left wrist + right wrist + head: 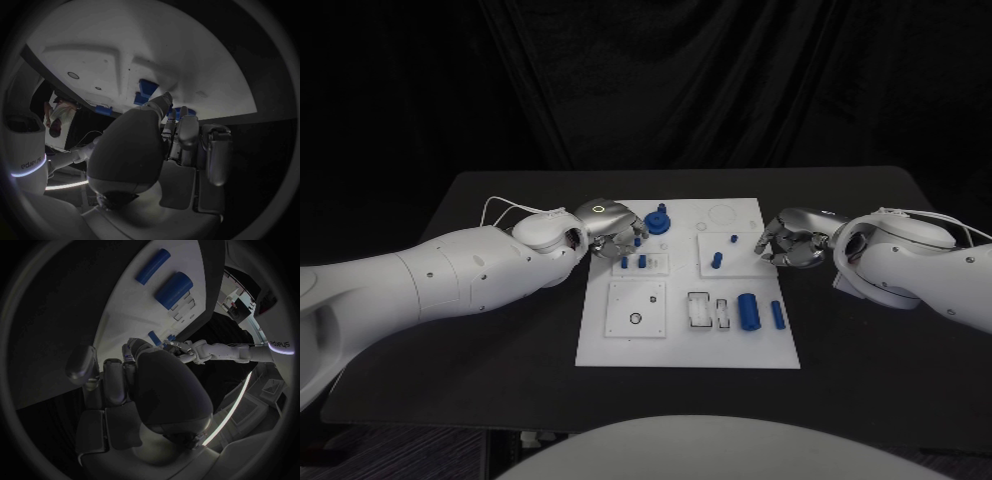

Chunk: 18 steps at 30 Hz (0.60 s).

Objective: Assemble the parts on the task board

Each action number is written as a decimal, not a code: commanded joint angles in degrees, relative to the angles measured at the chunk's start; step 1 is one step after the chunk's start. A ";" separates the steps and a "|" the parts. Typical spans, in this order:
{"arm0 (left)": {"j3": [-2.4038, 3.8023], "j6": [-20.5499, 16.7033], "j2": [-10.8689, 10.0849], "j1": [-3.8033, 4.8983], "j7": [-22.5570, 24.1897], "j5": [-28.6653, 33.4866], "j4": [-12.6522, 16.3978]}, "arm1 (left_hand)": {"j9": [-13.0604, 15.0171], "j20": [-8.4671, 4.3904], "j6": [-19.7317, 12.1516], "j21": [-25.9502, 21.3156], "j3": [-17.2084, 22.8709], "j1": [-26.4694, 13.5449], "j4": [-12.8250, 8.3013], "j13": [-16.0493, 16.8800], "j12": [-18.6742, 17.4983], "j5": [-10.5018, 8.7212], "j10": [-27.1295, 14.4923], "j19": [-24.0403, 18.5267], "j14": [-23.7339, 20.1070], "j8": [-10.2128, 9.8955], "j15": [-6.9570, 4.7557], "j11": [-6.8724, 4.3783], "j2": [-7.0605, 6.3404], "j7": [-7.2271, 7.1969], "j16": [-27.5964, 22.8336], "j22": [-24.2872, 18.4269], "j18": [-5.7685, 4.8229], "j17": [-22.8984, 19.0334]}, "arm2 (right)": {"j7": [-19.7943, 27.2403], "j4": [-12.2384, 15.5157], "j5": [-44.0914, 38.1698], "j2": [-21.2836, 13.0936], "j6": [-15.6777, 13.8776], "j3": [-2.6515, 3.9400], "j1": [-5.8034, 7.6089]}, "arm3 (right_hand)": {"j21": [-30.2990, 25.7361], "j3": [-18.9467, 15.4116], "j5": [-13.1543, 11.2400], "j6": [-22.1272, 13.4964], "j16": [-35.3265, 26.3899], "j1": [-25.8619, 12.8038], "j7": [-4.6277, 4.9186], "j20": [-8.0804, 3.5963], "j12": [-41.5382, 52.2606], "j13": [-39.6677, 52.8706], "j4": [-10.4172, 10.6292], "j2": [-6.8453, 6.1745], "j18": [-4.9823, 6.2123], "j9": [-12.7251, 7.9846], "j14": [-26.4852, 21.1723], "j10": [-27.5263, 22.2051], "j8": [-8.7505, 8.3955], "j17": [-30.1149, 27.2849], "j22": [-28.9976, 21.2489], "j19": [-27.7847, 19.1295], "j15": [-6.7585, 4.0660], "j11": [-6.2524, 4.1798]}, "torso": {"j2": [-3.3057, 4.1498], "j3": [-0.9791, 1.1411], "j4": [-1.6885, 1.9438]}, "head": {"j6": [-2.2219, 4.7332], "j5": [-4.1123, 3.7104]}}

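Note:
The white task board (678,345) lies in the middle of the black table. My left hand (607,224) hovers over its far left corner, fingers half curled, with nothing seen in them. Just beside it stands a blue knobbed part (658,220). In the left wrist view the thumb (162,101) points at blue parts (147,89) on the board. My right hand (792,239) hangs at the board's right edge, also half curled and holding nothing. Two blue cylinders (749,311) (777,315) lie at the near right and appear again as the blue cylinders (174,289) in the right wrist view.
Short blue pegs (633,263) stand in a left block, and others (717,260) in a middle block. A black ring (636,319) sits in the near left plate beside white slotted holders (700,308). Bare black table (502,340) surrounds the board.

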 commanded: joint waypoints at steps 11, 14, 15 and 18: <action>0.04 -4.29 -1.11 -0.05 1.14 -0.12 0.11 | -1.79 0.59 -2.32 -0.20 -1.69 0.14 -0.50 2.53 3.21 -0.13 -3.47 6.06 -0.89 0.18 0.07 -0.05 0.65 -1.21 -0.11 15.09 -0.80 -0.28 | -0.80 0.03 -0.09 -0.13 0.32 0.04 -0.17 | -0.31 0.38 0.17 0.67 -0.25 -0.20 -0.16 -0.07 -0.26 1.34 -0.02 0.41 0.64 0.04 0.97 -0.43 0.35 1.15 5.38 -0.43 0.01 -0.06 | 0.01 -0.01 0.02 | 0.00 0.13; 0.04 -7.74 -2.50 -0.05 1.53 -0.12 0.84 | -2.02 0.54 -1.97 -0.20 -1.72 0.68 -0.84 3.01 3.94 0.45 -4.03 6.06 -1.55 0.32 -0.06 -0.23 0.69 -1.29 -0.64 15.09 -0.80 -1.24 | -0.71 0.26 -0.09 -0.45 -0.26 0.05 -0.16 | -0.54 0.39 0.17 0.72 -0.36 -0.21 -0.17 -0.08 -0.44 1.10 -0.05 0.39 0.68 0.05 0.93 -0.65 0.38 1.05 5.30 -0.50 0.00 -0.07 | 0.03 -0.04 0.04 | 0.00 0.23; 0.04 -8.71 -3.06 -0.04 1.59 -0.12 1.27 | -2.20 0.49 -1.74 -0.20 -1.64 1.02 -0.99 3.34 4.42 0.93 -4.69 6.06 -2.78 0.34 -0.02 -0.23 0.78 -1.11 -1.68 15.09 -0.80 -2.81 | -0.68 0.37 -0.09 -0.58 -0.49 0.05 -0.14 | -1.05 0.41 0.18 0.76 -0.62 -0.27 -0.19 -0.10 -1.05 0.36 -0.09 0.26 0.77 0.04 0.83 -1.35 0.41 0.82 5.13 -0.67 -0.02 -0.09 | 0.02 -0.04 0.02 | 0.00 0.29; 0.10 -12.61 -5.24 0.00 2.08 -0.11 3.21 | -2.56 1.01 -0.68 -0.20 -0.94 2.29 -1.55 4.00 5.82 1.91 -6.36 6.06 -7.46 0.51 -0.19 -0.47 0.81 -0.95 -5.55 15.09 -0.80 -8.25 | -0.61 0.89 -0.09 -1.14 -1.44 0.06 0.03 | -1.75 0.60 0.20 0.76 -1.00 -0.35 -0.18 -0.13 -2.50 -1.27 -0.16 0.10 0.86 0.01 0.65 -2.87 0.42 0.49 4.90 -0.86 -0.03 -0.10 | 0.02 -0.03 0.02 | 0.00 0.53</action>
